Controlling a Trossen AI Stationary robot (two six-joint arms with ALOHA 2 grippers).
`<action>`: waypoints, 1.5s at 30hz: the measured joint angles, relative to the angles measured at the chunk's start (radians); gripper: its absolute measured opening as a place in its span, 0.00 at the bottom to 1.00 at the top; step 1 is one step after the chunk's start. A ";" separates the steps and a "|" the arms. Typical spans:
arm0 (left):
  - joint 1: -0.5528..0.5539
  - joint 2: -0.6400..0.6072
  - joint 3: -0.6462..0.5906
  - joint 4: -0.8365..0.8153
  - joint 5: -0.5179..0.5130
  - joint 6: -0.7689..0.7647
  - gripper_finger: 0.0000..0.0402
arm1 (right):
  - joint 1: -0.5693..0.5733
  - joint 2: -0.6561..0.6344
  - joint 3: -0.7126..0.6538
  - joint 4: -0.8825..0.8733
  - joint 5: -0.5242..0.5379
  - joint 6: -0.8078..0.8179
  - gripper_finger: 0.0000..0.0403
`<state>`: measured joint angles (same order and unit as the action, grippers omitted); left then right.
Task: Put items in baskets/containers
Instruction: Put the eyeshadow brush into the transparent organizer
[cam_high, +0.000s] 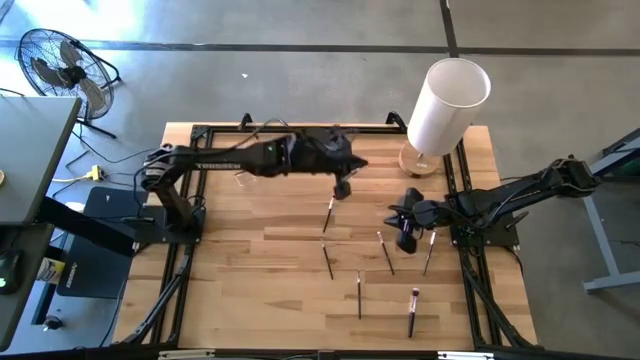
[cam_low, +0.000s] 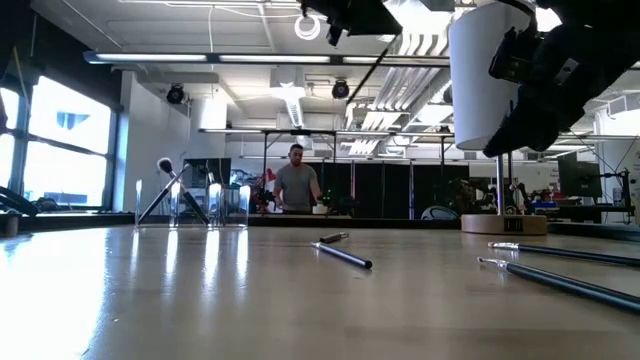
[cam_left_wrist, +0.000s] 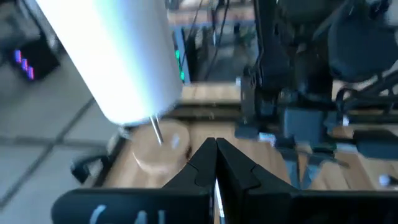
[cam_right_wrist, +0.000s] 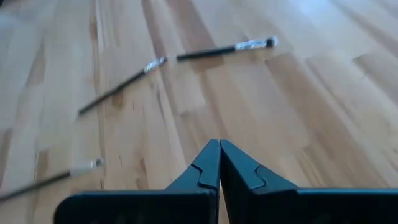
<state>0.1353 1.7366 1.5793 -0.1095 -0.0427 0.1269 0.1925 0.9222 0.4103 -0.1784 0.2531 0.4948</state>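
Grey concrete floor (cam_high: 300, 70) with a standing fan (cam_high: 62, 68) — bright windows (cam_low: 60, 150) and ceiling strip lights (cam_low: 250, 58) beyond.

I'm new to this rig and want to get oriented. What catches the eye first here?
The tall white cylinder on its wooden base stands at the table's far right corner. Thin makeup brushes lie scattered on the wooden table, below the left gripper and right gripper, both shut.
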 joint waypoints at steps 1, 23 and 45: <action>0.016 -0.012 -0.019 0.019 0.026 0.018 0.00 | 0.000 0.000 0.000 0.013 0.015 0.002 0.00; 0.489 -0.573 -1.049 0.805 0.185 -0.028 0.00 | -0.003 0.000 0.000 0.162 0.306 0.069 0.00; 0.742 -0.714 -1.277 0.779 0.293 -0.058 0.00 | -0.003 0.000 0.000 0.161 0.396 0.173 0.00</action>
<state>0.8768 1.0223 0.3022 0.6690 0.2507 0.0690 0.1898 0.9226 0.4099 -0.0171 0.6487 0.6673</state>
